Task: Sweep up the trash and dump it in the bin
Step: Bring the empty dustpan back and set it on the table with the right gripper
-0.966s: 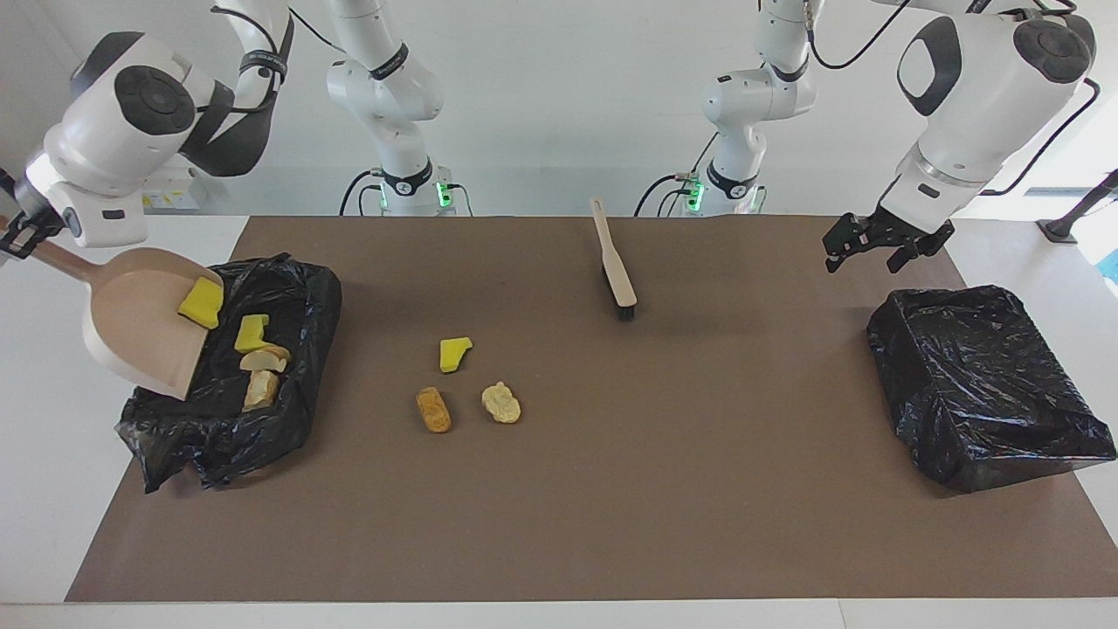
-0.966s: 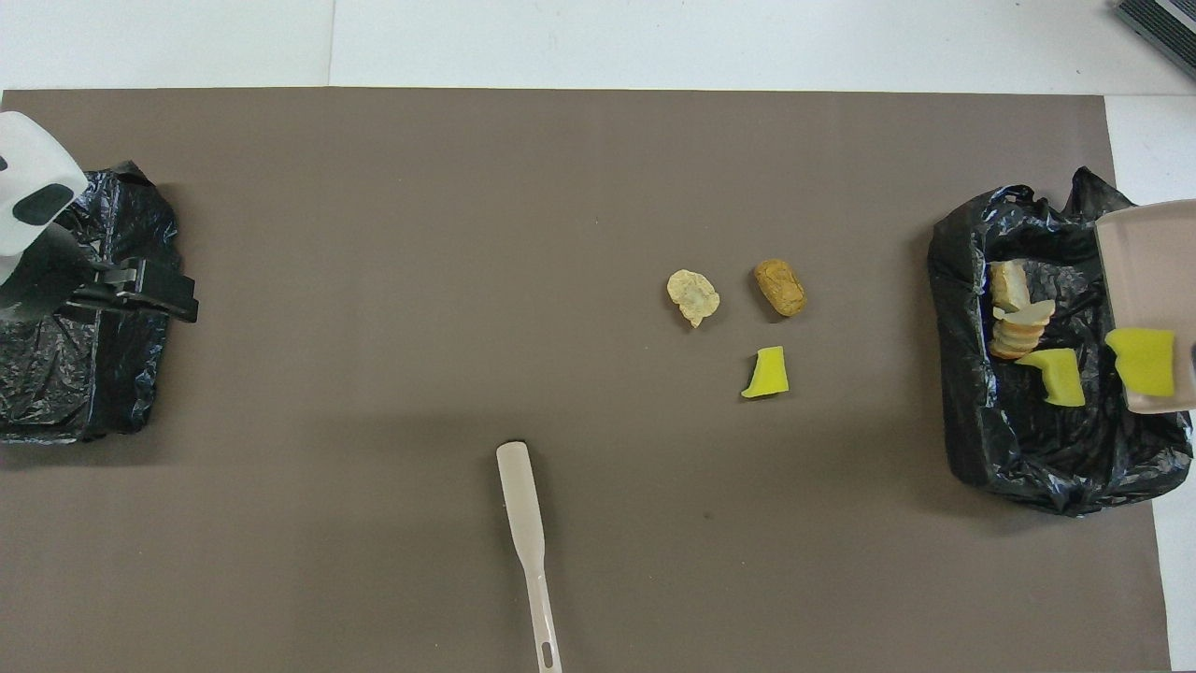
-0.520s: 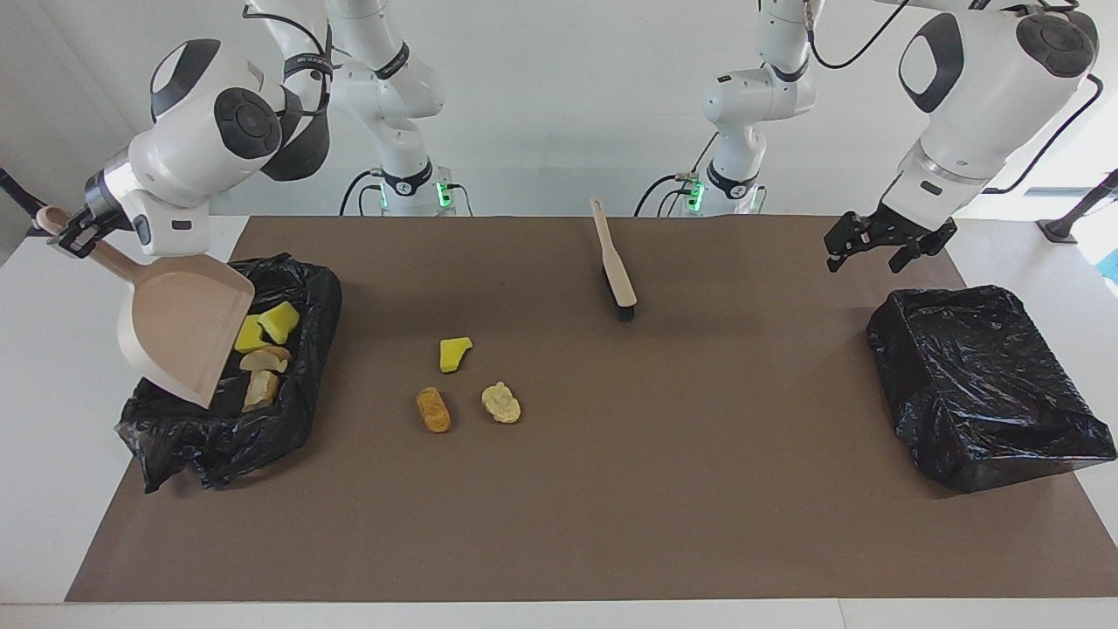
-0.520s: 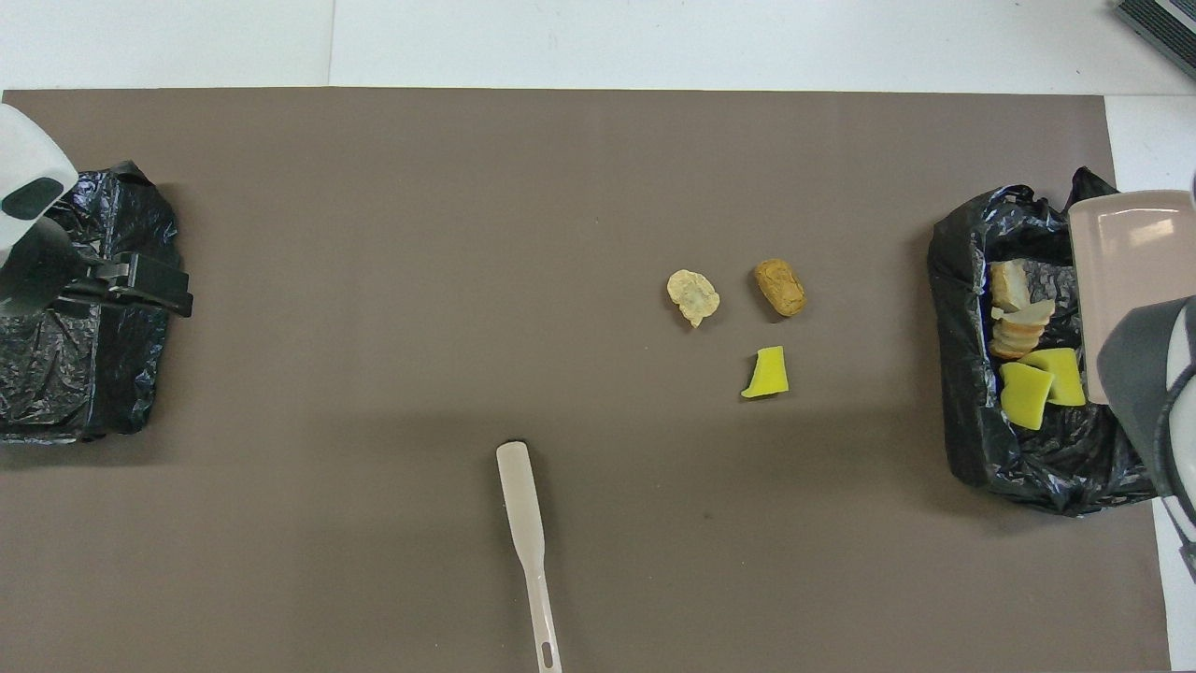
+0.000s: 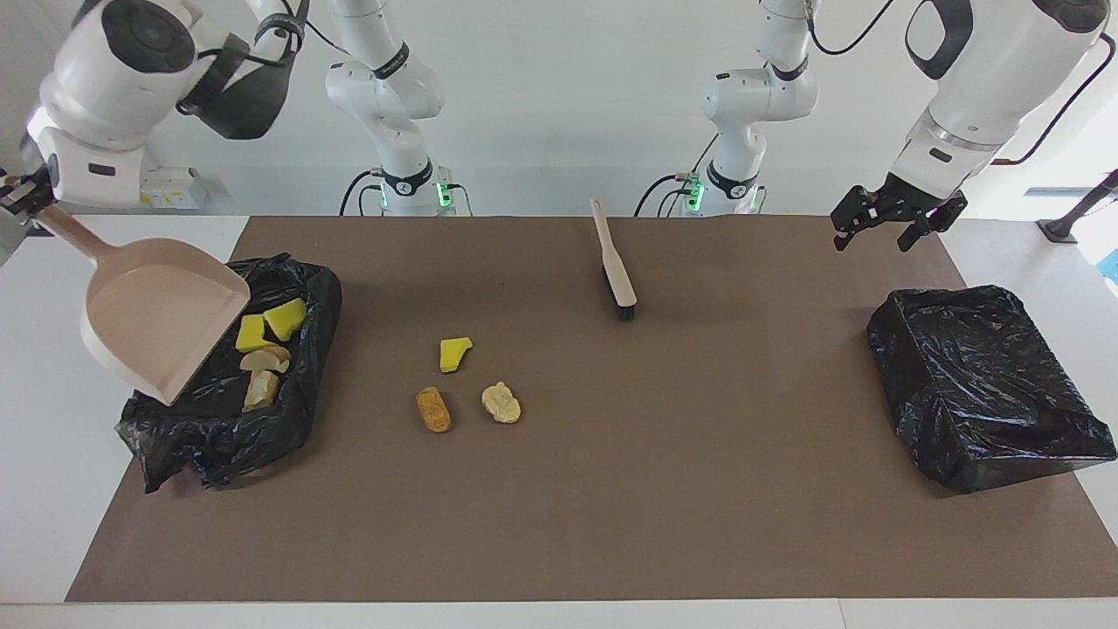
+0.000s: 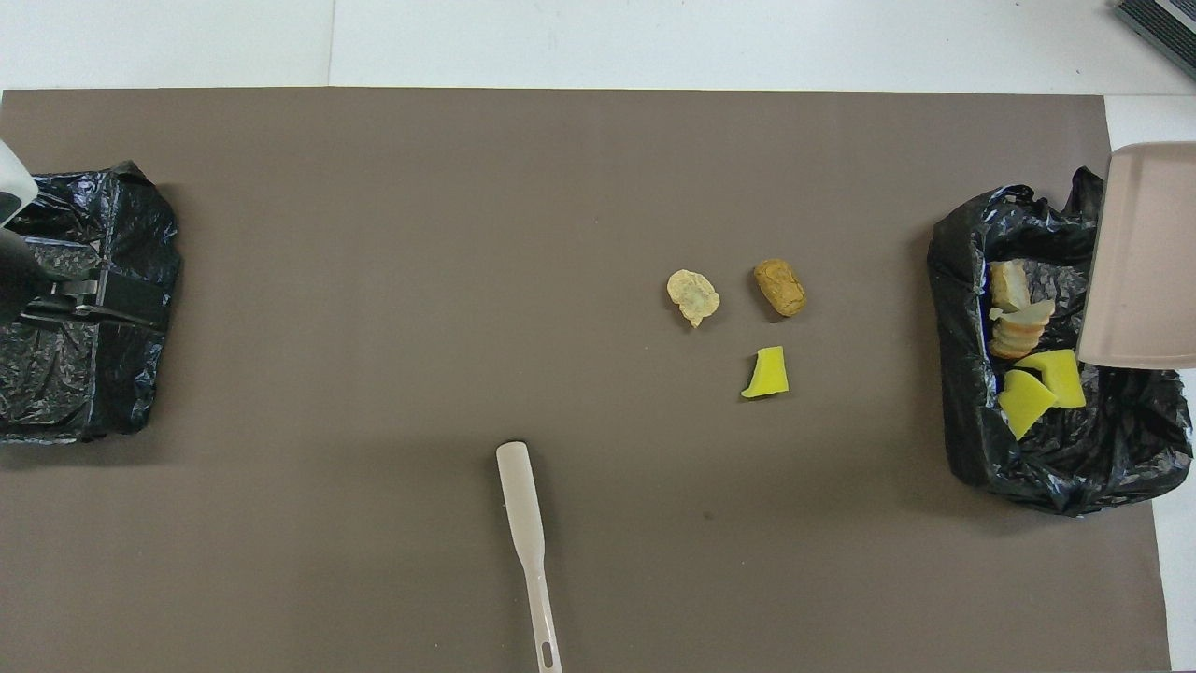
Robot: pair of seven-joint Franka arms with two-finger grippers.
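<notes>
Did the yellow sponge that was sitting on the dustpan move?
Yes. The yellow sponge slid off the dustpan into the bin.

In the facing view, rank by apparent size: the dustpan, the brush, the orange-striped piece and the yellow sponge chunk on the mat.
1. Dustpan, though it is raised, which inflates it.
2. Brush.
3. Orange-striped piece and yellow sponge chunk: too alike to rank.
</notes>
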